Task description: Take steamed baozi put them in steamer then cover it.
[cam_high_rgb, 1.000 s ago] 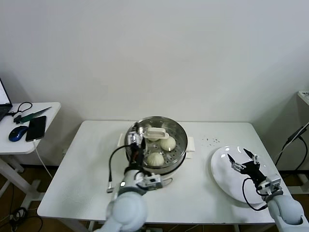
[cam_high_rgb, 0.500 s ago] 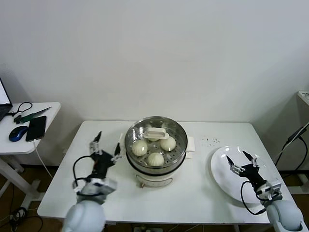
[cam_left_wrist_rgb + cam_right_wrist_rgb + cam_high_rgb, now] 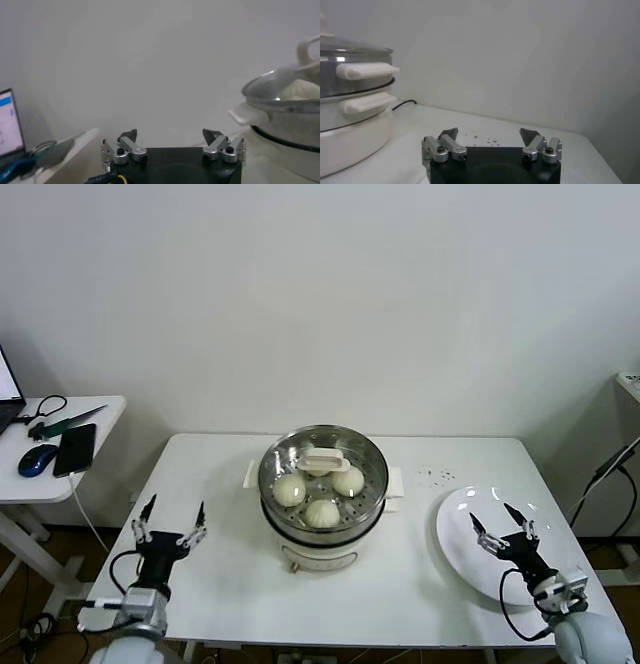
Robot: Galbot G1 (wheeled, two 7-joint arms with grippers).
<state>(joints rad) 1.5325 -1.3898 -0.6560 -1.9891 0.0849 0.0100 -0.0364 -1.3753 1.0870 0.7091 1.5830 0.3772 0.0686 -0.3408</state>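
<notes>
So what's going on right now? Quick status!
Left end effector open, empty, beside steel steamer. Right end effector open over white plate. Cream-white buns inside, glass lid on. Nothing blocking.

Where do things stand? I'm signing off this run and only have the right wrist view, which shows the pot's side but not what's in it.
Observer: Through the glass lid, three baozi are plainly visible in the steamer.
Operator: Is the plate cleared?
Observer: The plate shows no baozi; the open right tool hovers over it.
Operator: And the left arm?
Observer: The left tool, open and holding nothing, sits left of the steamer, apart from it.
</notes>
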